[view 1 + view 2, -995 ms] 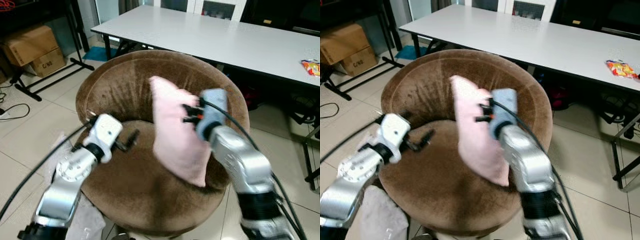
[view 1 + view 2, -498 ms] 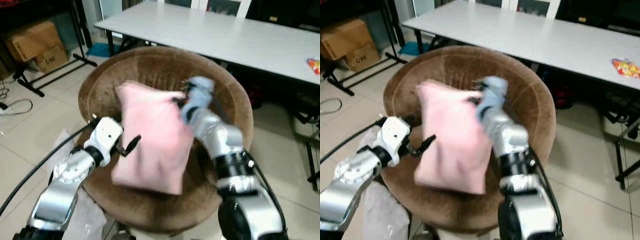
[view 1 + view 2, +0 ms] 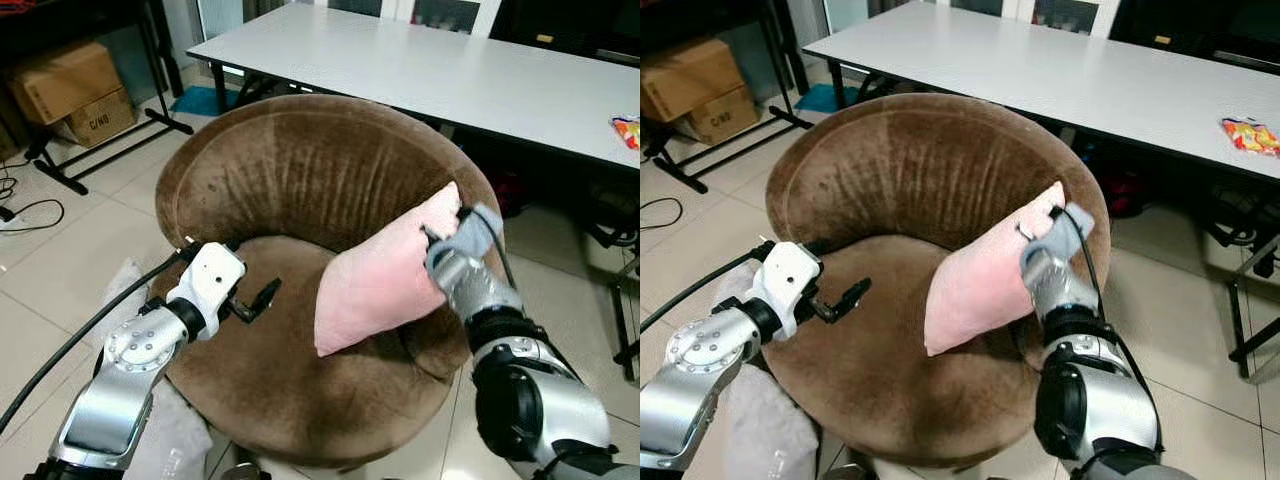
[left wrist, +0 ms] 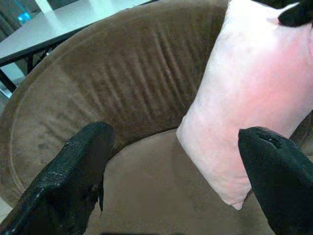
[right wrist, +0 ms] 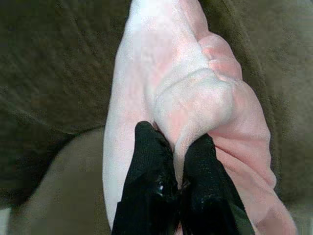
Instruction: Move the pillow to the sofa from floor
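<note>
Even, fairly bright indoor light, soft shadows. The white table shows mild glare. Wrist views look slightly soft, perhaps from closeness.

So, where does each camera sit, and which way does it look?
Head stereo pair: looks forward and down at the brown round armchair; both silver arms show.
Left wrist: looks along the open left gripper at the armchair's backrest and the pink pillow.
Right wrist: looks along the right gripper, pinching a fold in the pillow.
All share the pillow.
</note>
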